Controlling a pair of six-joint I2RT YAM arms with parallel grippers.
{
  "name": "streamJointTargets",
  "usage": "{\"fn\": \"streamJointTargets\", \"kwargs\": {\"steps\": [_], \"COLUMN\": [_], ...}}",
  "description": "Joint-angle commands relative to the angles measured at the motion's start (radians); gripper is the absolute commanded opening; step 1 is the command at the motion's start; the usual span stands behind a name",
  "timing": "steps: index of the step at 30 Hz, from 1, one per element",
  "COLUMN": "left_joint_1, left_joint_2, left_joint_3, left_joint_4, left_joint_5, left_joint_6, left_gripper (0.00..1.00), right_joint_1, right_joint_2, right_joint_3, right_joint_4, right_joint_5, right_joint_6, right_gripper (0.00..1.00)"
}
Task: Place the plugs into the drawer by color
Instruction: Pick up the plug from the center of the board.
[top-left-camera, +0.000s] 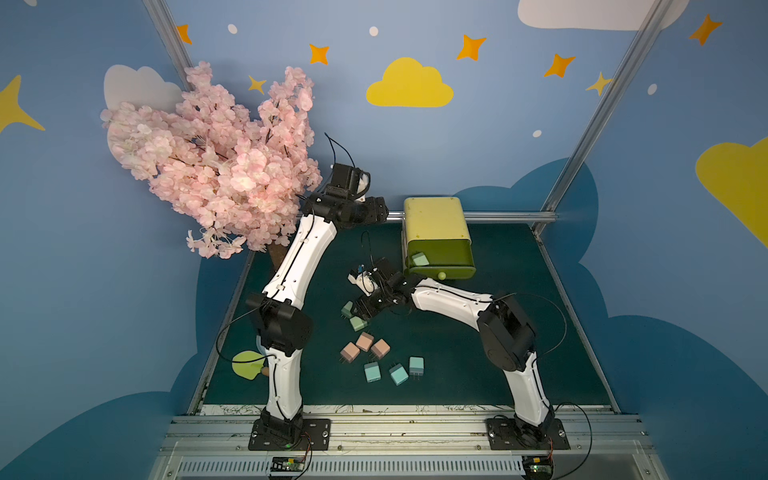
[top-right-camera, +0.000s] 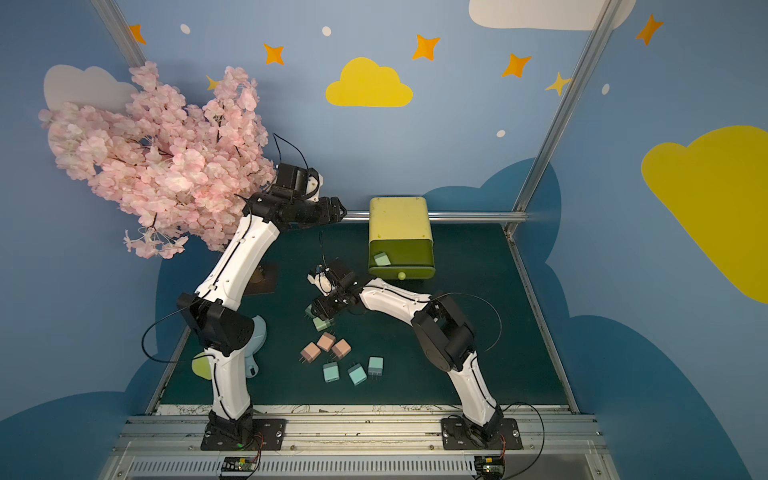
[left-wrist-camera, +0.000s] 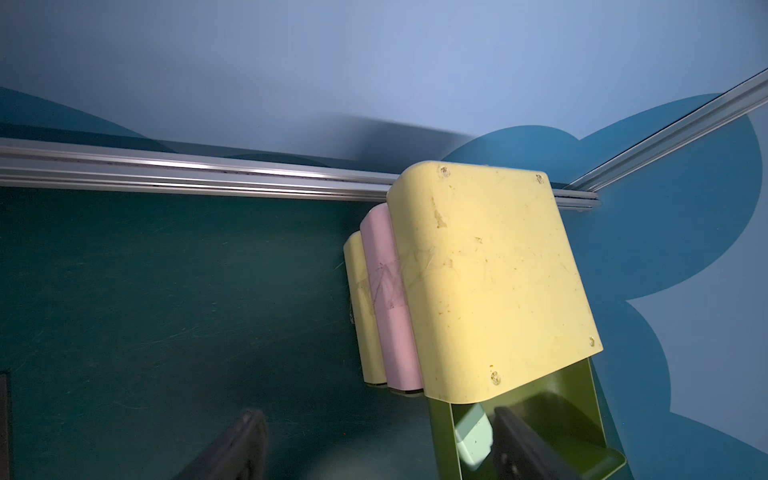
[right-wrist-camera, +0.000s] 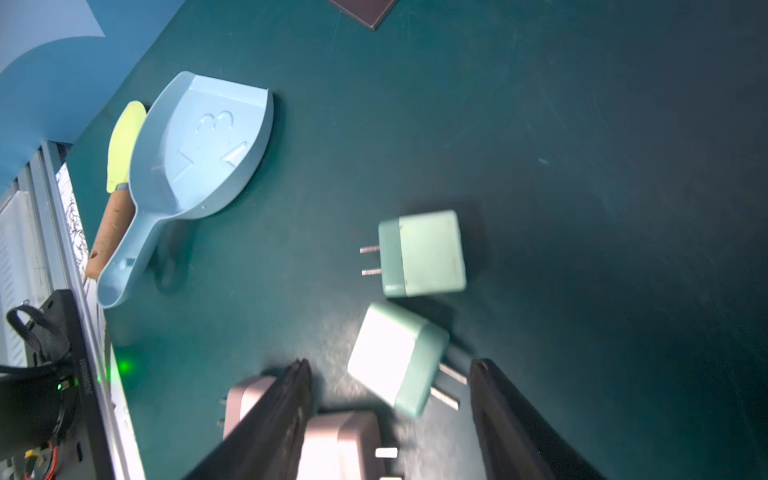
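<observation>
The yellow-green drawer (top-left-camera: 436, 224) stands at the back with its top drawer pulled out, and one pale green plug (top-left-camera: 419, 259) lies inside it, also seen in the left wrist view (left-wrist-camera: 473, 436). My left gripper (top-left-camera: 382, 212) hangs open and empty, high beside the cabinet's left side (left-wrist-camera: 376, 413). My right gripper (top-left-camera: 360, 315) is open, low over two green plugs (right-wrist-camera: 422, 253) on the mat. One of those plugs (right-wrist-camera: 397, 359) lies between its fingertips, untouched. Three pink plugs (top-left-camera: 365, 341) and three blue plugs (top-left-camera: 398, 374) lie nearer the front.
A pink blossom tree (top-left-camera: 216, 166) overhangs the back left, with its brown base (right-wrist-camera: 365, 8) on the mat. A light blue scoop (right-wrist-camera: 199, 166) and a yellow spatula (right-wrist-camera: 124, 145) lie at the front left. Metal rails (left-wrist-camera: 208, 174) edge the mat.
</observation>
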Motion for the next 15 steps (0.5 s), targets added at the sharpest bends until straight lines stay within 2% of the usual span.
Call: {"fn": "streamJointTargets", "kwargs": {"steps": [1, 15], "left_joint_1": [0.008, 0.012], "left_joint_2": [-0.016, -0.011], "left_joint_3": [0.022, 0.012], "left_joint_4": [-0.02, -0.019], "left_joint_5": [-0.008, 0.014], "left_joint_6": [0.012, 0.008], "left_gripper": [0.86, 0.86], "right_joint_1": [-0.01, -0.024], "right_joint_2": [0.051, 0.203], "right_joint_3": [0.061, 0.207], "right_joint_4": [0.018, -0.047], "right_joint_5": [-0.069, -0.077], "right_joint_6": [-0.007, -0.01], "right_gripper": [0.67, 0.75]}}
